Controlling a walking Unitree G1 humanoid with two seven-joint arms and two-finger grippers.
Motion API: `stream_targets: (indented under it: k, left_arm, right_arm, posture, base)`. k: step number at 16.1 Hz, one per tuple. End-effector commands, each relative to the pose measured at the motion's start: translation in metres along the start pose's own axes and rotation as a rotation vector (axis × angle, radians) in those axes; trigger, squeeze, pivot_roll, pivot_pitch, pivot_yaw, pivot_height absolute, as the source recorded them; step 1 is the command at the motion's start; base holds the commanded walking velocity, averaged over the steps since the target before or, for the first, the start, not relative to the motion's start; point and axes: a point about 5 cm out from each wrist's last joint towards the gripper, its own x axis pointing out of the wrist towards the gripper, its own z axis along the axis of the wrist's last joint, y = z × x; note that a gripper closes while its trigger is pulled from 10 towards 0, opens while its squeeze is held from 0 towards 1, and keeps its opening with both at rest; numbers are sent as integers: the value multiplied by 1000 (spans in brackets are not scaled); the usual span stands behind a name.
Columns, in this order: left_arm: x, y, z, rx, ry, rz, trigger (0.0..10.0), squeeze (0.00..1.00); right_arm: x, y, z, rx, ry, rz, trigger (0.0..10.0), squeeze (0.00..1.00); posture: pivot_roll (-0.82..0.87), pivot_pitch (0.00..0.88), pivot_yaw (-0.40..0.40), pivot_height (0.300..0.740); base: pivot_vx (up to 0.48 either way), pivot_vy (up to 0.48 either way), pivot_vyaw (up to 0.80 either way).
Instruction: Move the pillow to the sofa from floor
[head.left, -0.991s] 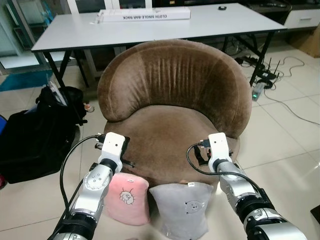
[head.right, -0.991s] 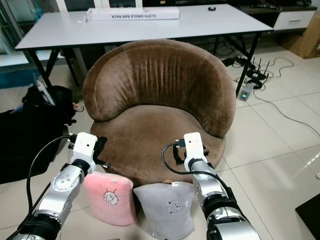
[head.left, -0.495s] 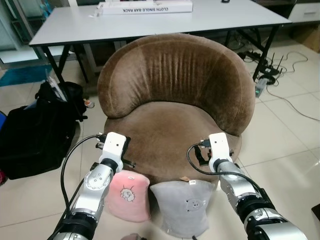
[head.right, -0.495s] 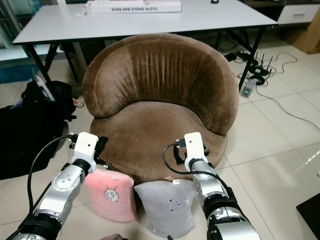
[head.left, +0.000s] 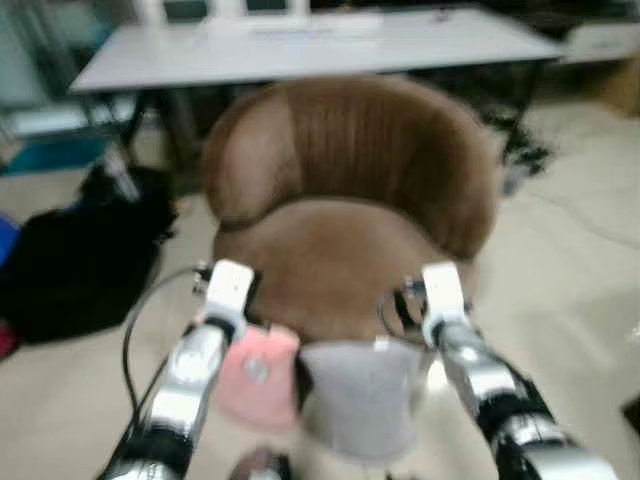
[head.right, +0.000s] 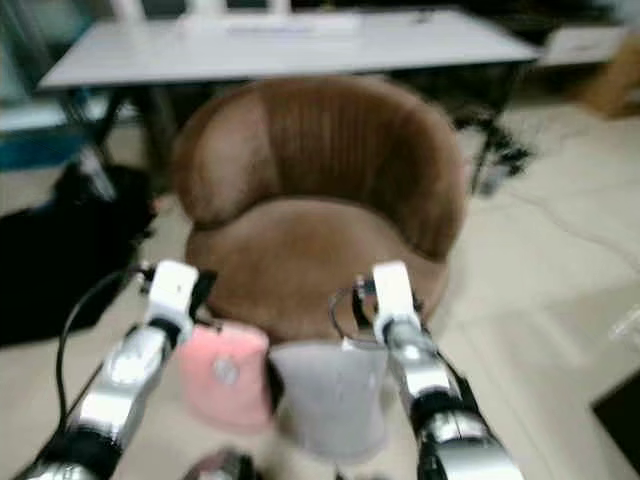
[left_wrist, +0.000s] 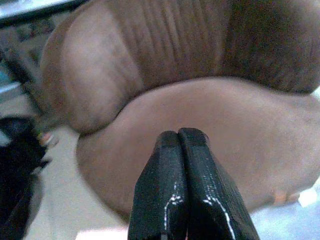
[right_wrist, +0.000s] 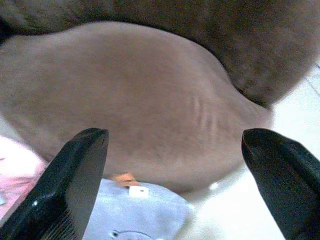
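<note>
- Right wrist view: my right gripper (right_wrist: 172, 172) has its two black fingers (right_wrist: 75, 185) spread wide with nothing between them, pointing at the front edge of the sofa (right_wrist: 150, 100) seat. The grey pillow (right_wrist: 135, 217) sits low in the frame under the gap, and a sliver of the pink pillow (right_wrist: 15, 165) shows at the lower left.
- Left wrist view: the left gripper (left_wrist: 182, 137) has its fingers pressed together and empty, aimed at the sofa seat in the middle of the frame.
- In the left eye view, which is blurred, both pillows stand on the floor (head.left: 580, 260) against the front of the brown sofa. The pink one is at lower centre-left just beside my left arm, and the grey one is at lower centre beside my right arm. They touch, or nearly touch, each other.
- I judge the step to be the reach for a pillow, and nothing is lifted yet.
- To do it well, I would let the picture settle before committing.
- Then I would tip the open right gripper down over the top edge of the grey pillow, so one finger goes behind it and one in front.
- I would close on a good fold of fabric, not the small tag.
- A soft pillow will sag, so I would lift it clear of the seat's front lip before carrying it onto the cushion.
- A dark bag (head.left: 70, 260) lies at the left of the frame and a table (head.left: 300, 45) runs along the top, both well away from the work.
</note>
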Motion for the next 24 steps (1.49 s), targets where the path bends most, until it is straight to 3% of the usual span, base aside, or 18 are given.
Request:
stream_targets:
  k: [1, 10, 24]
  left_arm:
    - [2, 3, 4, 18, -8, 3, 10000, 0]
    - [2, 3, 4, 16, -12, 3, 10000, 0]
    - [2, 1, 4, 11, -20, -6, 10000, 0]
  right_arm:
    - [1, 2, 2, 1, 0, 3, 10000, 0]
    - [0, 1, -1, -2, 7, 1, 10000, 0]
    - [0, 1, -2, -10, 13, 4, 10000, 0]
  posture:
    - [93, 0, 38, 670]
    - [93, 0, 36, 670]
    - [92, 0, 35, 670]
  base:
    - [0, 0, 0]
    - [0, 0, 0]
    - [319, 0, 0]
